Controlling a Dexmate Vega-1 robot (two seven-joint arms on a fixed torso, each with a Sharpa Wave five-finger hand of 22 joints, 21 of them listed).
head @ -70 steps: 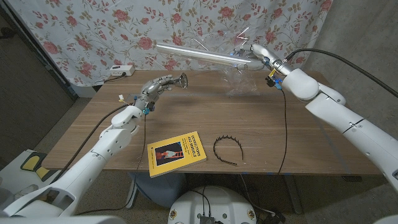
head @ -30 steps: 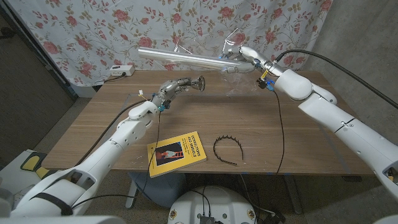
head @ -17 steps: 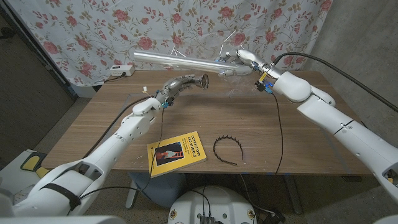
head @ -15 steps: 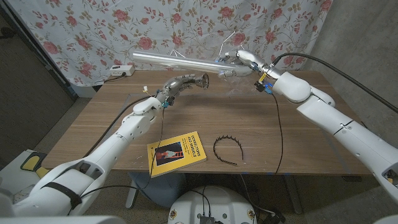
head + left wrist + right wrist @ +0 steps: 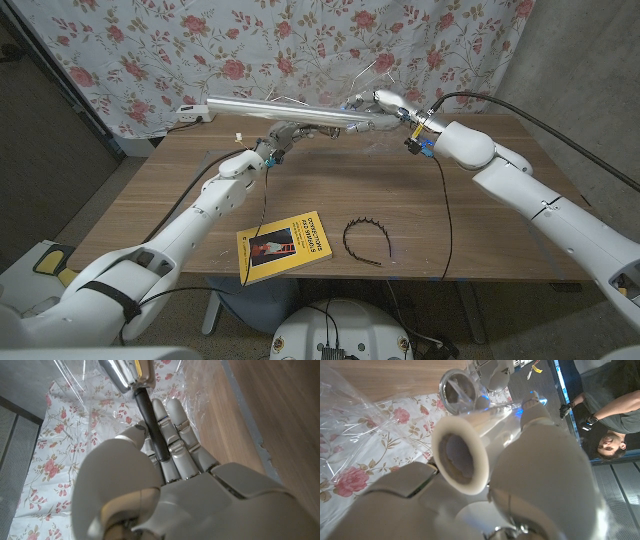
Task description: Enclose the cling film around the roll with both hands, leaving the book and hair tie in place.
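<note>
We are gripping the roll (image 5: 285,108) at its right end with our right hand (image 5: 375,105); our left hand (image 5: 285,133) is closed on a black-handled metal utensil under it. The film (image 5: 385,140) looks thin, clingy, tear-prone.

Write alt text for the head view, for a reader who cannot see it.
Two white robot arms hold a long cling film roll above a wooden table: the right robot hand grips one end, the left robot hand reaches beneath it. A yellow book and a black hair tie lie near the front edge.

The left hand (image 5: 287,131) has moved across to meet the roll (image 5: 275,108), which the right hand (image 5: 378,108) has lowered and swung toward it.
</note>
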